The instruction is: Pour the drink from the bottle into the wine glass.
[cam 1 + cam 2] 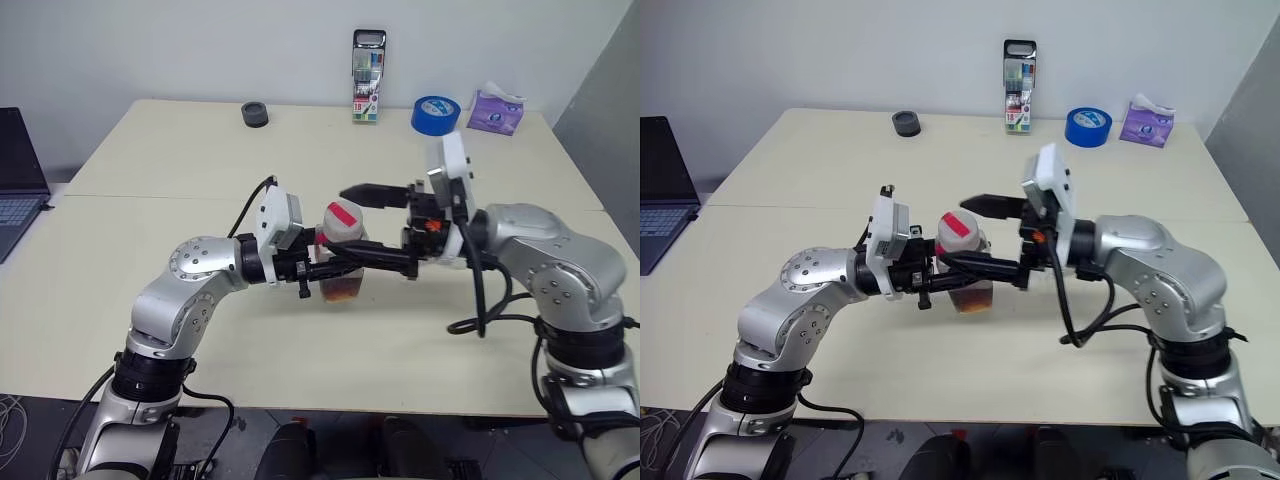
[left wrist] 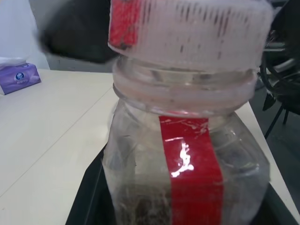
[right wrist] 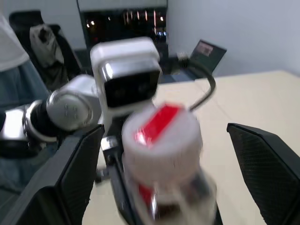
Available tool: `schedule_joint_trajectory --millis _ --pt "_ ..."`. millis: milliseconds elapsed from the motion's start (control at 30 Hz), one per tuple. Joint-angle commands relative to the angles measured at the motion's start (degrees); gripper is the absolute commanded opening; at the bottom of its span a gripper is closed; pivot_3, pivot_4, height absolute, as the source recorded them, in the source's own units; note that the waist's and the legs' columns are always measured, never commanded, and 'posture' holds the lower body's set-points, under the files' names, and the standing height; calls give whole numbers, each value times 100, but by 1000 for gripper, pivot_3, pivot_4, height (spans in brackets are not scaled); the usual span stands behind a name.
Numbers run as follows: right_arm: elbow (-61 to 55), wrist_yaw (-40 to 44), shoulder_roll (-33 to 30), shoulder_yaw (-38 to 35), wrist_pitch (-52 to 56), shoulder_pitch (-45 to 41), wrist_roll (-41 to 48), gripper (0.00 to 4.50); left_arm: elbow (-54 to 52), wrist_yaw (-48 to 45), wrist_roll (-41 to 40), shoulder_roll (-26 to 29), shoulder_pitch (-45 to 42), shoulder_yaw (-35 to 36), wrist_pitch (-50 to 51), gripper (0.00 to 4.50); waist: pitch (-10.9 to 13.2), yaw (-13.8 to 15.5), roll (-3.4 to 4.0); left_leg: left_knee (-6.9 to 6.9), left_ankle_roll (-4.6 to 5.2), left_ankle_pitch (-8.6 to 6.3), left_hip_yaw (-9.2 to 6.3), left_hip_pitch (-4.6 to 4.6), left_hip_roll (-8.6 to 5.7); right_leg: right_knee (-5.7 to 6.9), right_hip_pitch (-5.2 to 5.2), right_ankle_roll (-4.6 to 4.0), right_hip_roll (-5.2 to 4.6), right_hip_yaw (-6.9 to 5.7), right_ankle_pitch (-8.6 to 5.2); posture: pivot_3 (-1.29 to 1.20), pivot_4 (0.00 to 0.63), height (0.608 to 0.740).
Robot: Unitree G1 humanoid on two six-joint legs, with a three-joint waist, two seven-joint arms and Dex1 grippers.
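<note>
Above the cream table [image 1: 150,290], the left gripper [image 1: 335,262] pinches the small clear bottle [image 1: 343,262], held upright with its red-and-white cap [image 1: 343,217] on. A little dark red-brown drink [image 1: 344,289] sits at its bottom. The right gripper [image 1: 372,226] has its fingers spread wide on either side of the cap.

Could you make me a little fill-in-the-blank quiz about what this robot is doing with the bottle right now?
1. The left gripper is shut on the ____.
2. The cap on the bottle is white and ____.
3. The right gripper has its fingers ____ on either side of the cap.
4. The roll of tape at the far edge of the table is ____.

Missing words: bottle; red; open; blue
</note>
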Motion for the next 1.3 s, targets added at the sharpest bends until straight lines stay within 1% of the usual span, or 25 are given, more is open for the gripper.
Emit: schedule_joint_trajectory --millis 33,167,367,600,933,1067,1200,1300 --pt "30 -115 78 -16 -181 -117 -109 4465 -89 -31 -16 27 -117 93 -131 1744 0 -2 0 1 0 0 1 0 -1 -1 0 0 -1 1 0 0 150 740" --pt "159 -58 49 26 -296 -89 -298 4465 -95 -33 -24 48 -117 105 -120 1744 0 -8 0 0 0 0 1 -1 -2 -3 1 0 -2 1 0 0 150 740" --pt "172 48 -139 -89 -287 -51 -321 4465 -105 -21 -27 54 -100 109 -115 1744 0 -17 0 0 0 0 1 0 -2 -2 1 0 -2 1 0 0 150 740" --pt "108 170 -441 -191 -220 16 -229 4465 -68 -25 -14 18 -117 90 -133 1744 0 -17 0 0 1 0 2 0 -2 -2 1 0 -2 1 0 0 150 740" --pt "-144 249 -635 -276 67 92 187 4465 -72 -44 2 10 -114 103 -132 1744 0 -16 0 0 1 -1 1 -1 -1 -2 1 0 -1 1 0 0 150 740" --pt "-187 149 -522 -259 135 53 314 4465 -74 -47 4 16 -114 105 -132 1744 0 -16 0 0 1 -1 1 0 -1 -2 1 0 -1 1 0 0 150 740" --pt "-164 -221 -72 -124 108 -43 330 4465 -60 -55 20 12 -138 89 -143 1744 0 -36 0 -1 1 -1 1 0 0 -1 1 0 -1 1 0 0 150 740" --pt "-127 -296 63 -60 40 -36 201 4465 -72 -55 30 16 -129 82 -144 1744 0 -59 0 0 1 -1 1 0 -1 0 0 0 -1 1 0 0 150 740"
